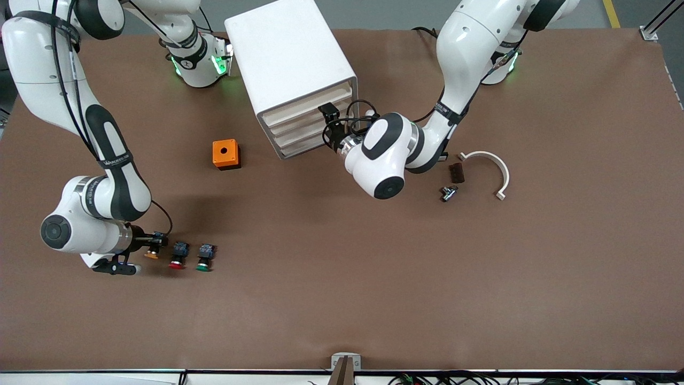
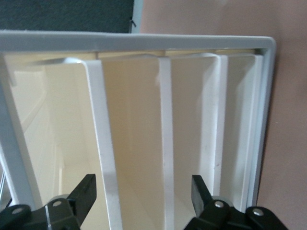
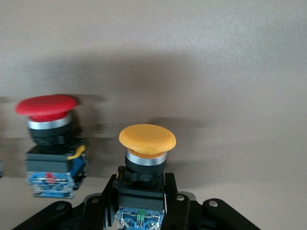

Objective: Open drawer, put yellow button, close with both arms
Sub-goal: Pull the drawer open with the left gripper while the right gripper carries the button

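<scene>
Clamping the yellow button by its black body, the right gripper sits low over the left part of the table as the front camera sees it, at the right arm's end, cap pointing outward so the piece can be lifted cleanly away from the red button and green button beside it. Farther up the table, the left gripper waits at the cabinet front with fingers spread apart, seemingly lined up to pull the drawer, which looks not yet opened
</scene>
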